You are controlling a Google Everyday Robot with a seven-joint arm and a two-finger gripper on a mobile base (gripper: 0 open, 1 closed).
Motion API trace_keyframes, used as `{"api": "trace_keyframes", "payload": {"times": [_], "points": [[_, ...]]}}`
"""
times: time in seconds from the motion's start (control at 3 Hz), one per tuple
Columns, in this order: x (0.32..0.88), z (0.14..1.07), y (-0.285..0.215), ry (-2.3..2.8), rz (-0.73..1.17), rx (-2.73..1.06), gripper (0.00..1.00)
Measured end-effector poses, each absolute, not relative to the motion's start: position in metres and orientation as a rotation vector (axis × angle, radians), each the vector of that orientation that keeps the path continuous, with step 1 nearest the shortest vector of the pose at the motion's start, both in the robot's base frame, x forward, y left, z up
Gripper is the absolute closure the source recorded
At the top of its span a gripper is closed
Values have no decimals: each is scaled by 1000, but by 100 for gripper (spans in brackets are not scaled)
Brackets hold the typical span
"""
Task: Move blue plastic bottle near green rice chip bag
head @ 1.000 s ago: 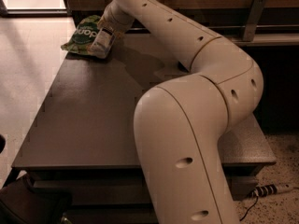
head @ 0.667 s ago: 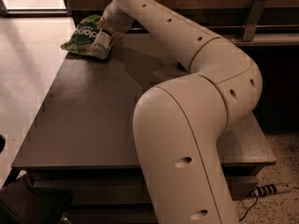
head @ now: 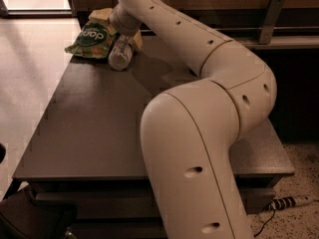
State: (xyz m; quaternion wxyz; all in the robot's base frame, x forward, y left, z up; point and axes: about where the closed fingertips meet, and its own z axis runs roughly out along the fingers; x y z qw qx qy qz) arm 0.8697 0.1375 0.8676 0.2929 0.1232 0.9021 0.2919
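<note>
The blue plastic bottle [head: 120, 52], clear with a pale label, lies on its side at the far left of the dark table [head: 99, 128]. It lies right beside the green rice chip bag [head: 91, 38], touching or almost touching the bag's right edge. My gripper [head: 124, 30] is at the end of the long white arm, directly over the far end of the bottle. The wrist hides most of the gripper.
A pale yellowish finger of my open gripper shows behind the green bag at the table's far edge. My white arm [head: 209, 113] crosses the right half of the table. A wooden wall with a metal rail [head: 271, 19] runs along the far side. A power strip [head: 289, 201] lies on the floor at the right.
The bottle shows a little further to the near right than before. The arm has hardly moved.
</note>
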Motion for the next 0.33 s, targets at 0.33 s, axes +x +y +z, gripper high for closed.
{"api": "trace_keyframes", "payload": {"times": [0.33], "points": [[870,868,138,2403,777,328,0]]}}
